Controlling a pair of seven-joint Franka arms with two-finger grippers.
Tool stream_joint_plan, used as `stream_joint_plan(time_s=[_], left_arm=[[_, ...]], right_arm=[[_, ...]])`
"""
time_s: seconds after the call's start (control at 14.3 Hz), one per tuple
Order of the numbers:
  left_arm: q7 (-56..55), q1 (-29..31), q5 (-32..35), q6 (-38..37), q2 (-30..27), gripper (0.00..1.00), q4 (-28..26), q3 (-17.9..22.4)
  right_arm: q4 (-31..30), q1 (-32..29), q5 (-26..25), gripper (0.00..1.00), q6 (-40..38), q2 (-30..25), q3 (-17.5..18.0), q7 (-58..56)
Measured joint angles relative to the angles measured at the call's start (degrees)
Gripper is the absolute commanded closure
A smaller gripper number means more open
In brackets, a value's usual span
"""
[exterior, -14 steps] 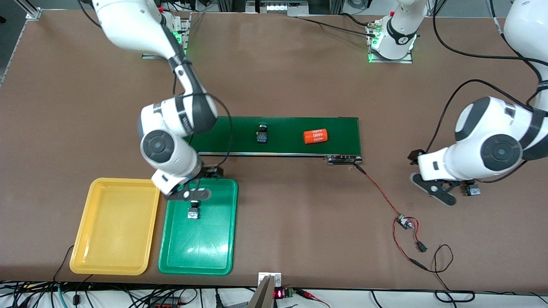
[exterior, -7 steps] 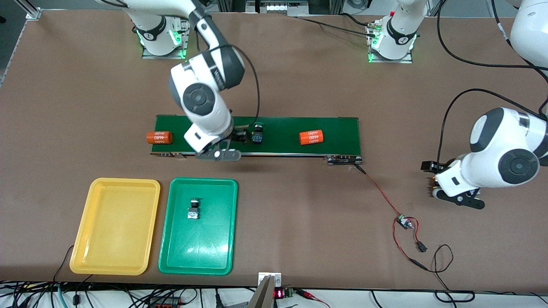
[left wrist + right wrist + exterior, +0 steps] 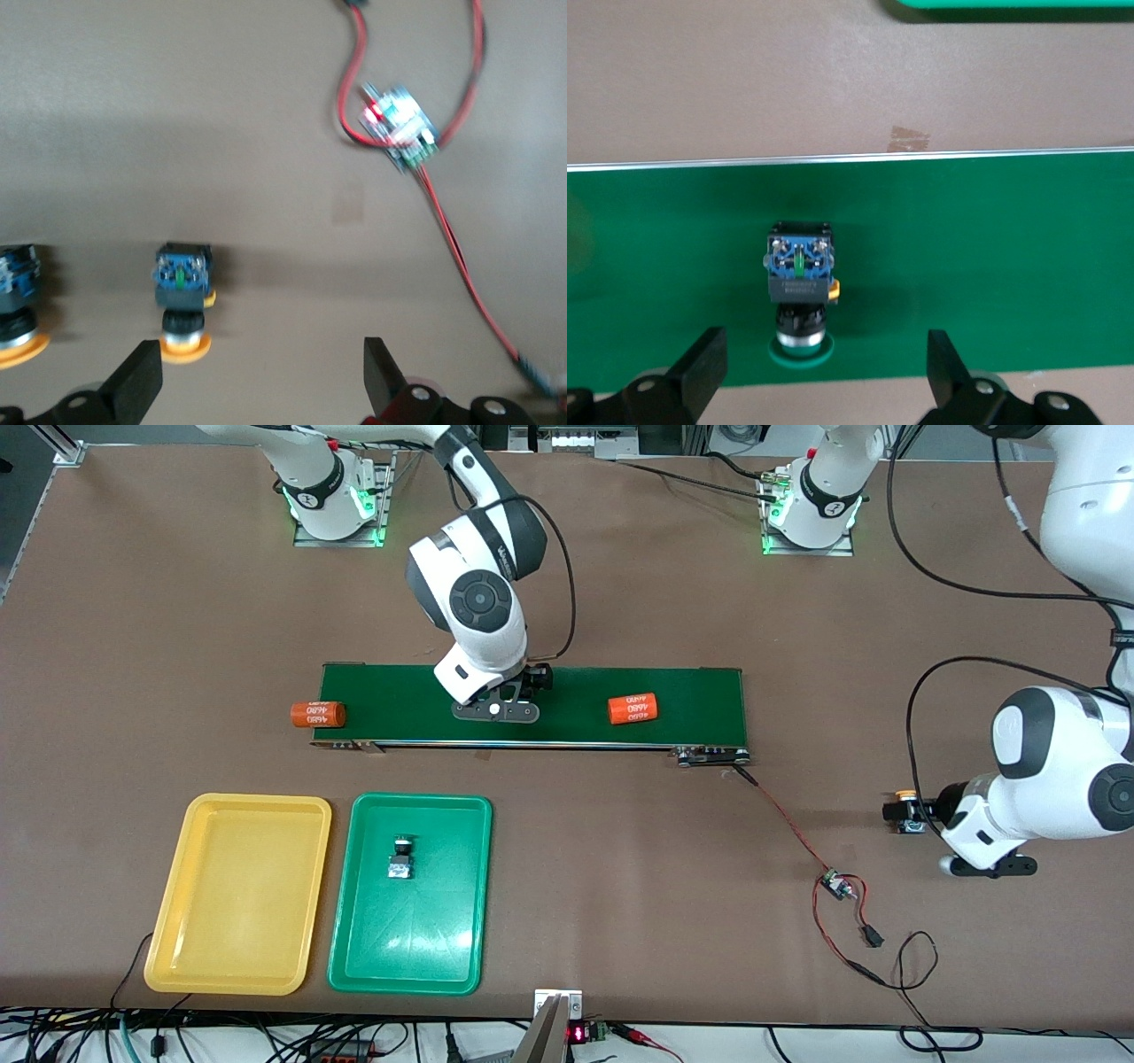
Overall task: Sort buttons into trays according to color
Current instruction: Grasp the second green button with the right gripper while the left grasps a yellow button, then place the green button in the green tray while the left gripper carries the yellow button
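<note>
My right gripper (image 3: 494,710) is open low over the dark-green belt (image 3: 399,700). In the right wrist view a green-capped button (image 3: 799,282) lies on the belt between its open fingers (image 3: 702,361); the front view hides this button under the hand. Another button (image 3: 401,859) lies in the green tray (image 3: 416,948). The yellow tray (image 3: 239,895) beside it holds nothing. My left gripper (image 3: 985,865) is open over bare table at the left arm's end, beside a yellow-capped button (image 3: 905,811). The left wrist view shows that button (image 3: 183,297) and a second one (image 3: 18,305).
An orange cylinder (image 3: 633,708) lies on the belt, and another (image 3: 317,715) lies on the belt's end toward the right arm. A small circuit board (image 3: 837,884) with red wires lies on the table near my left gripper; it also shows in the left wrist view (image 3: 400,128).
My right gripper moved from over the green tray to the belt, over the green button. My left arm shifted toward the front camera. Both cylinders drifted toward the right arm's end.
</note>
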Motion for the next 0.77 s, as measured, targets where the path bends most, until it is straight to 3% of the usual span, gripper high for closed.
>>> stream_joint_plan(time_s=[0.21, 0.28, 0.35, 0.49, 0.63, 0.77], left_arm=[[3.43, -1.92, -1.04, 7.44, -0.09, 0.00, -2.88, 4.06], [5.67, -2.56, -1.08, 9.39, -0.12, 0.00, -3.63, 5.55], [7.05, -2.84, -1.09, 10.95, -0.14, 0.00, -4.57, 6.50], [8.12, -2.89, -1.09, 12.63, -0.13, 0.00, -7.11, 7.13], [8.44, -2.93, -1.09, 14.25, -0.13, 0.00, -9.79, 7.28], [9.11, -2.95, -1.09, 15.41, -0.03, 0.00, -11.89, 7.43]], right_arm=[[-0.08, 0.28, 0.00, 0.00, 1.86, 2.65, 0.00, 0.01], [-0.09, 0.33, 0.00, 0.04, 2.37, 3.52, 0.00, 0.02], [-0.11, 0.33, 0.00, 0.38, 2.66, 4.34, 0.00, 0.02], [-0.11, 0.31, 0.00, 0.79, 2.92, 5.32, -0.04, 0.16], [-0.06, 0.19, 0.00, 0.98, 2.92, 5.20, -0.34, 1.02], [0.22, 0.02, 0.00, 1.00, 2.92, 4.71, -0.75, 1.94]])
